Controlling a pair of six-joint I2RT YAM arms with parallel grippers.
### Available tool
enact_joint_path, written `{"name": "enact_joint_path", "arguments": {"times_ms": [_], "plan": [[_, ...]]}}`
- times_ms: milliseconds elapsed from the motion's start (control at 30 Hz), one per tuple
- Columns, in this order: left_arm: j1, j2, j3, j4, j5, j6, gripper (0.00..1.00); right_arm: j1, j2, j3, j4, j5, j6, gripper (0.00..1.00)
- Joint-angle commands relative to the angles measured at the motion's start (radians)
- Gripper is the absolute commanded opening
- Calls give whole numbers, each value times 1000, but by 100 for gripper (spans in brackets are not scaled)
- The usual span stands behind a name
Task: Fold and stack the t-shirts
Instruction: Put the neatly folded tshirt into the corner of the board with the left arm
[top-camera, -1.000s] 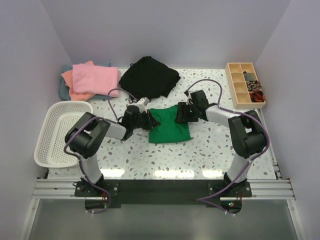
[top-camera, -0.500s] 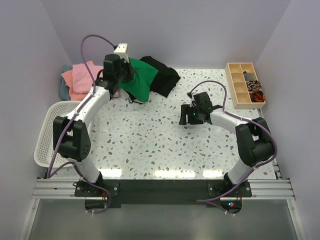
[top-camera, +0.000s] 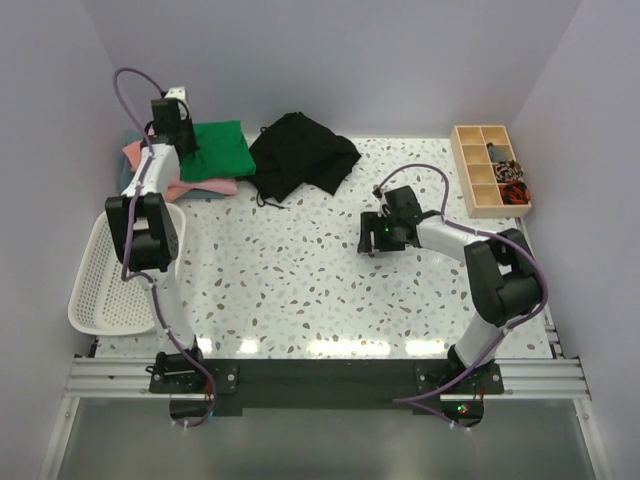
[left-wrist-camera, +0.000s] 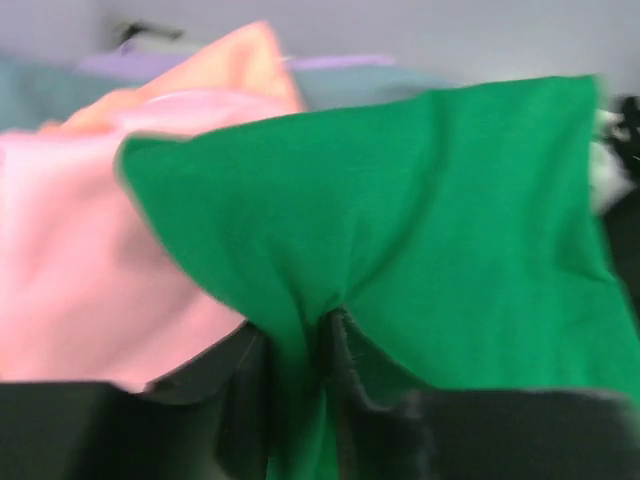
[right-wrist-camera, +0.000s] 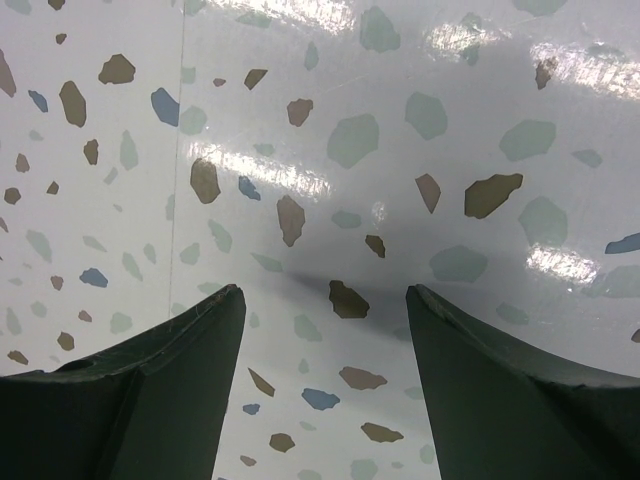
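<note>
The folded bright green t-shirt (top-camera: 222, 150) lies on top of the pink shirt (top-camera: 205, 186) at the back left, with salmon-orange (top-camera: 134, 150) and grey-teal cloth beneath. My left gripper (top-camera: 185, 143) is opening at the green shirt's left edge. In the left wrist view the green cloth (left-wrist-camera: 420, 230) bunches between the opening jaws (left-wrist-camera: 325, 330), over the pink shirt (left-wrist-camera: 80, 260) and the orange one (left-wrist-camera: 240, 60). My right gripper (top-camera: 372, 238) is open and empty just above the bare table, right of centre; the right wrist view shows only tabletop (right-wrist-camera: 330, 200) between its fingers.
A crumpled black garment (top-camera: 300, 155) lies at the back centre beside the stack. A white mesh basket (top-camera: 105, 270) stands at the left edge. A wooden compartment box (top-camera: 488, 170) with small items sits at the back right.
My left gripper carried the green shirt from mid-table up and back-left, and it now rests on the pink stack. My right gripper let go of the shirt and stayed right of centre.
</note>
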Motion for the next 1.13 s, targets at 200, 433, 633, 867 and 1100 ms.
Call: {"name": "enact_joint_path", "arguments": {"times_ms": [200, 433, 633, 867, 1100], "plan": [[38, -178, -79, 67, -209, -8, 100, 3, -4, 3, 1, 8, -12, 70], [-57, -450, -313, 127, -79, -105, 100, 6, -140, -51, 18, 121, -7, 72], [-195, -790, -680, 266, -37, -168, 100, 9, -349, -138, 7, 233, -36, 77], [-273, -1088, -984, 394, 30, -243, 100, 11, -567, -235, -24, 365, -6, 80], [-332, -1174, -1116, 461, -86, -226, 100, 12, -682, -313, 33, 532, 80, 99]]}}
